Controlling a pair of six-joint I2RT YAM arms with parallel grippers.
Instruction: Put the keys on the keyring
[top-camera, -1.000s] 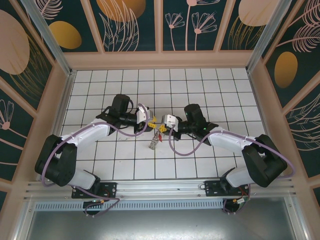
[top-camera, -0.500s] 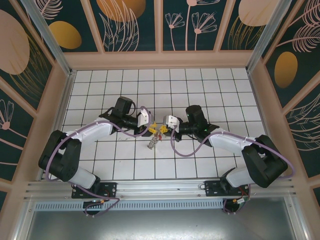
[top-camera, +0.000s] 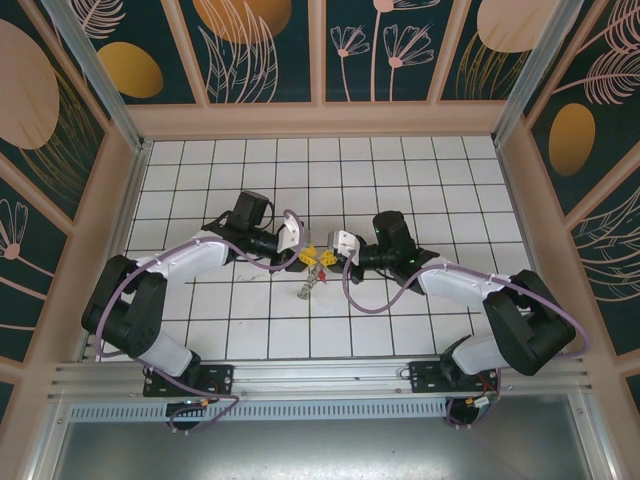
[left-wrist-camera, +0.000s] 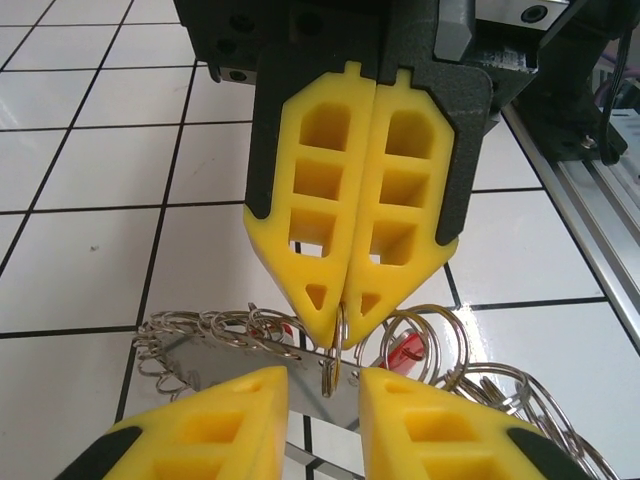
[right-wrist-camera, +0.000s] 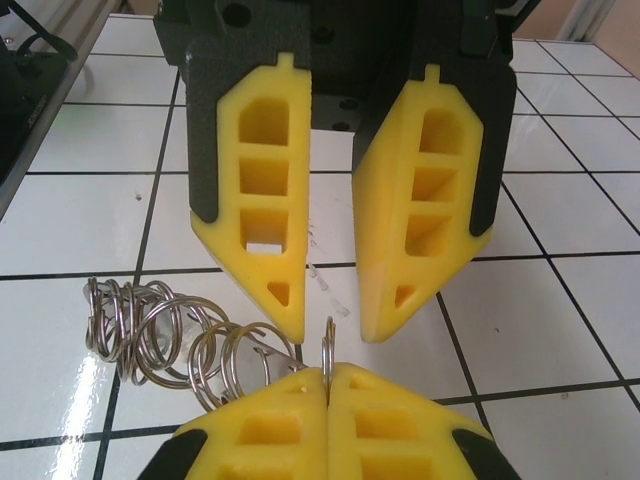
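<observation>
My left gripper (left-wrist-camera: 320, 388) is partly open, its yellow fingers (left-wrist-camera: 205, 425) standing on either side of a gap that faces straight at my other hand. From above, it (top-camera: 305, 256) sits at mid-table, nose to nose with its partner.

In that gap, upright and edge-on to me, stands one thin loop of the keyring (left-wrist-camera: 225, 330), the silvery metal hoop fringed with many small rings. The loop's flat faces are turned toward my two left fingers, so closing them would clamp it across its plane. The rest of the bundle sprawls low over the white tiled table (left-wrist-camera: 90, 250), coils fanning out to both sides under the fingertips.

A small key with a red plastic head (left-wrist-camera: 405, 350) lies among those coils, just beside and below the held loop. Its shaft is buried, so I cannot tell which way its long axis runs.

My right gripper (right-wrist-camera: 328, 375) is pressed together, pinching that upright loop at its lower edge.

Both hands are about equally near the key, but only the left is free, so fetching it falls to that side. The coils lying over the red head are what I judge stands in the way.
</observation>
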